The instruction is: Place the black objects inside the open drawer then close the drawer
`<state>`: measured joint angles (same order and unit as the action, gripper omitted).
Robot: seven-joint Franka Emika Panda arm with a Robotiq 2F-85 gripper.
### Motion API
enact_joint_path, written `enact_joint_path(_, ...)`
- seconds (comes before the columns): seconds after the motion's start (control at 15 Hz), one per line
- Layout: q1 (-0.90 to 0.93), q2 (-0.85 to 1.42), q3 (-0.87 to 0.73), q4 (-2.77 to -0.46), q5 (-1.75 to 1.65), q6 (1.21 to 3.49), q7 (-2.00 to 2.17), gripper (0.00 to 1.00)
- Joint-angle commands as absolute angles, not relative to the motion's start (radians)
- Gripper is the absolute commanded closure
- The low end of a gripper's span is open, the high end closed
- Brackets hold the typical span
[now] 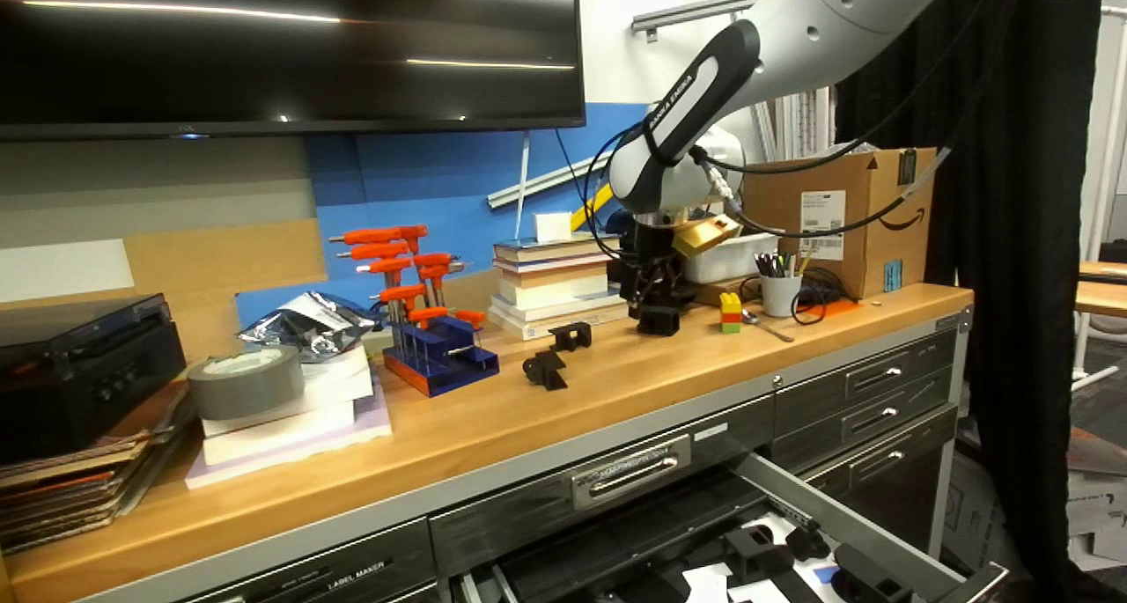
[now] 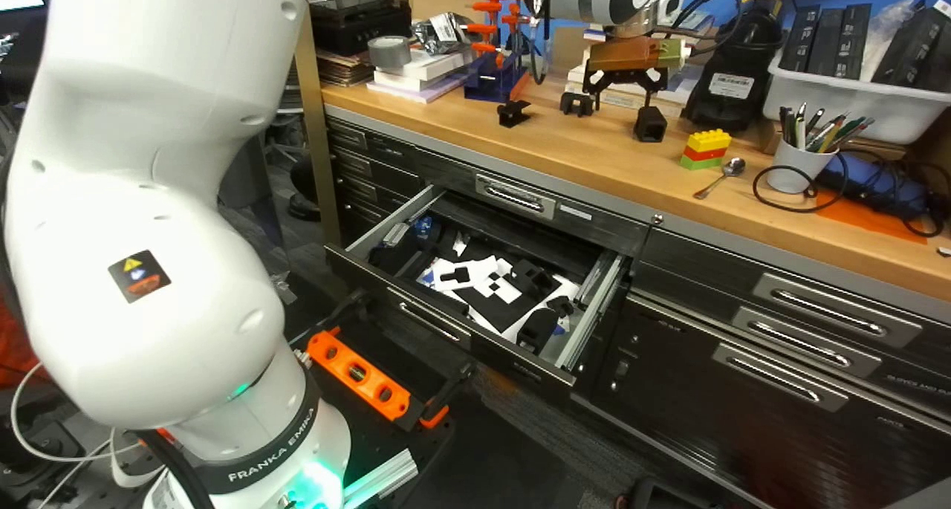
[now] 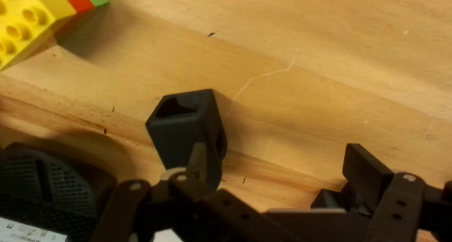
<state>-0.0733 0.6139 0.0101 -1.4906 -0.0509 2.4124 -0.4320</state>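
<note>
Drawer [image 2: 435, 317] is standing open, near side. Past it on the counter [image 2: 624, 169], black lug [image 2: 513, 114] is sitting left, closest to the edge. Hollow black block [image 2: 651, 125] is sitting right, farther in; jaws are hovering wide apart right by it, holding nothing, one fingertip [image 3: 198, 160] overlapping it in the wrist view, contact unclear. Guessing light, stiff plastic, a bit slick: I'm favoring its flat outer sides, not the open end. Black bracket [image 2: 576, 99] is lying between block and lug, also set back.

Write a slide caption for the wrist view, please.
Open jaws above a wooden worktop, near a hollow black block; coloured bricks at upper left.
</note>
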Motion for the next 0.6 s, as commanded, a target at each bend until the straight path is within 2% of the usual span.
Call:
enact_joint_path(0.0, -0.077, 0.738, 0.007, -1.287, -0.101, 2.357, -0.434, 0.0)
enact_joint_path(0.53, -0.068, 0.916, -0.021, -1.035, -0.169, 2.281, -0.424, 0.0)
